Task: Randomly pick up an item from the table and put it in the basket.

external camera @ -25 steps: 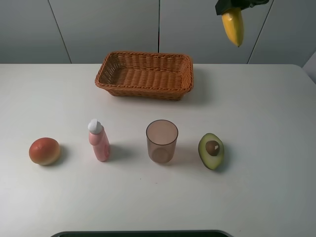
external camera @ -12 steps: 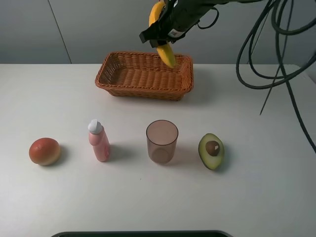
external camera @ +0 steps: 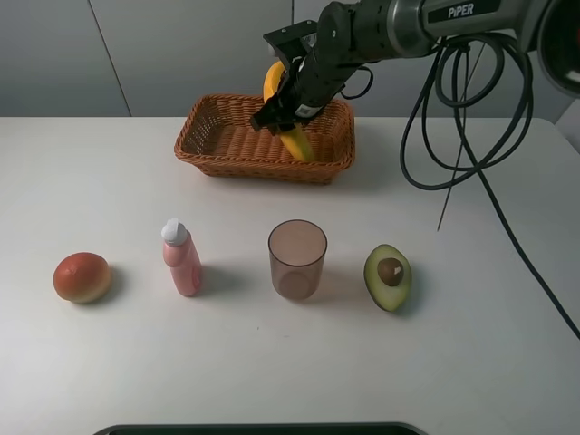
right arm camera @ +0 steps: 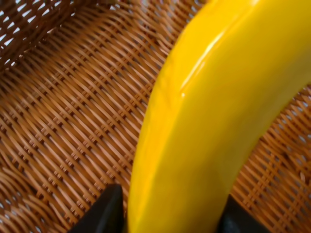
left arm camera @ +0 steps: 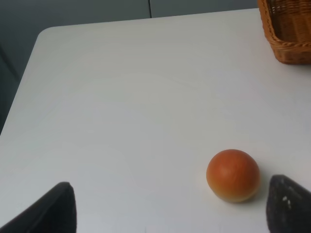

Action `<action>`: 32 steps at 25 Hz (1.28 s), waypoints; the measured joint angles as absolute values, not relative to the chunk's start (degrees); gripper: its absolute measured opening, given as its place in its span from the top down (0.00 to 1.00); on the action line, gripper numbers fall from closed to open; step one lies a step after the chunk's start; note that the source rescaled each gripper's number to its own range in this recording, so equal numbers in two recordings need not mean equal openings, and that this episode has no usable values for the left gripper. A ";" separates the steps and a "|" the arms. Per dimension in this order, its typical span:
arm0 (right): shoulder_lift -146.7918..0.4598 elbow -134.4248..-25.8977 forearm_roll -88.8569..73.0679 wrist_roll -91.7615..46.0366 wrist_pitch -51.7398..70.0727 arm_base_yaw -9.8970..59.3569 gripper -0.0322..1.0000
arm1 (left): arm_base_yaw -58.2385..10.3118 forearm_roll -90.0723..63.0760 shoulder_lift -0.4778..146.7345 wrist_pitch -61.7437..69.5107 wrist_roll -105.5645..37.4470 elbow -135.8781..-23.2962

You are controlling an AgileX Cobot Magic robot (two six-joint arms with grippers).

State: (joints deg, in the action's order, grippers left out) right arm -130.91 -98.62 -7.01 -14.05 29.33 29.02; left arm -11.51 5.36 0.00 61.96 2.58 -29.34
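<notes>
Here, R gripper (external camera: 288,107) grips banana (external camera: 298,143) (end down), inside basket (external camera: 190,132) rim.

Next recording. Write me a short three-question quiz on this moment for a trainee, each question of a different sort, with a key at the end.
1. True or false: the right claw grips the banana, with the basket beneath it.
2. Which thing stands between the pink bottle and the avocado half? A. the cup B. the banana C. the basket
3. Fill in the missing word: in the left wrist view, the left claw is ___ (open or shut).

Key: 1 true; 2 A; 3 open.
</notes>
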 joint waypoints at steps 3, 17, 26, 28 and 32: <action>-130.91 -98.62 -7.01 -14.05 29.90 29.02 0.96 | -11.51 5.36 0.00 61.96 2.58 -29.34; -130.91 -98.62 -8.28 -14.88 30.46 29.02 0.01 | -11.51 5.36 0.00 61.96 2.58 -29.34; -127.30 -98.62 -6.44 -14.99 34.54 29.02 0.00 | -11.51 5.36 0.00 61.96 2.58 -29.34; -123.50 -98.62 -6.33 -15.07 36.32 28.42 0.00 | -11.51 5.36 0.00 61.96 2.58 -29.34; -114.28 -98.62 -5.98 -15.07 41.12 25.23 0.00 | -11.51 5.36 0.00 61.96 2.58 -29.34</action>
State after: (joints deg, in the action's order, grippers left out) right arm -114.28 -98.62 -5.98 -15.07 41.12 25.23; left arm -11.51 5.36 0.00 61.96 2.58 -29.34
